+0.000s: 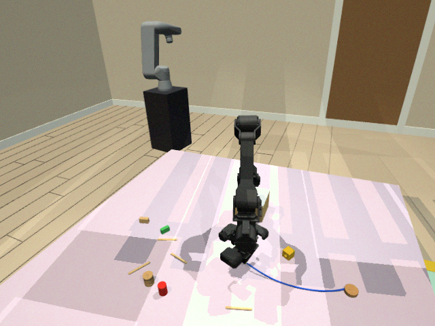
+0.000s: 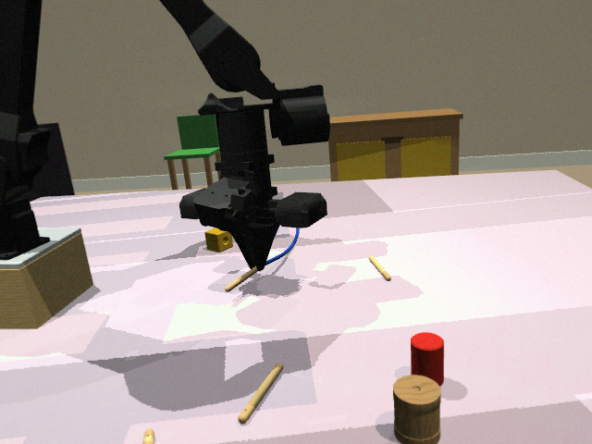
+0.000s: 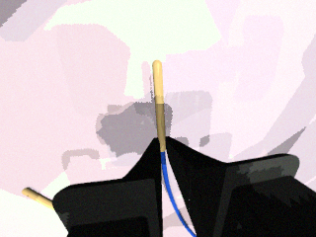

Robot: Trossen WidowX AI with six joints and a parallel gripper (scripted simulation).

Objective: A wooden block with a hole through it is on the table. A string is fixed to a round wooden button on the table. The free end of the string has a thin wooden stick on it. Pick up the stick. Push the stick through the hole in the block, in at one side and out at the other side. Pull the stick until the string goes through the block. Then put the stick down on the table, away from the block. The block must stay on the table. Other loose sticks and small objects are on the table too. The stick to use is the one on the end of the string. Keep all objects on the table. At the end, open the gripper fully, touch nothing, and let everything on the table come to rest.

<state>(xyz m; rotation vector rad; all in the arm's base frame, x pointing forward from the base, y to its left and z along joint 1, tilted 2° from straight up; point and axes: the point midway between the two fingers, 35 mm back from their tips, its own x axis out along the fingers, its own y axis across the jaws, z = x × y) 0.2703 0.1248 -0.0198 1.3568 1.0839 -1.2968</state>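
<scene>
The table (image 1: 368, 210), covered in pale pink and lilac patches, is carrying all the task items. The black arm (image 1: 247, 164) is reaching down from its raised base (image 2: 45, 281) toward the table's middle. The gripper (image 2: 255, 266) is pointing straight down with its fingertips at the table surface, and its fingers are pinching narrowly on the stick (image 3: 158, 99), gripping it at the end where the string (image 1: 298, 286) is attached. The rest of the stick is projecting forward from the fingertips and is lying low over the table.

The blue string is running in a shallow curve from the gripper to the round button (image 1: 351, 290), which is lying flat well apart from the arm. The yellow block (image 1: 288, 252), with its hole showing on one face, is sitting near the gripper, on the side toward the button.

A wooden cylinder (image 2: 416, 408) and a red cylinder (image 2: 426, 357) are standing just beside each other. Loose sticks (image 2: 260, 392) (image 2: 379, 267) are lying apart from the gripper. A small green piece (image 1: 164, 229) and a small tan piece (image 1: 143, 219) are resting near the far-left edge in the top view.
</scene>
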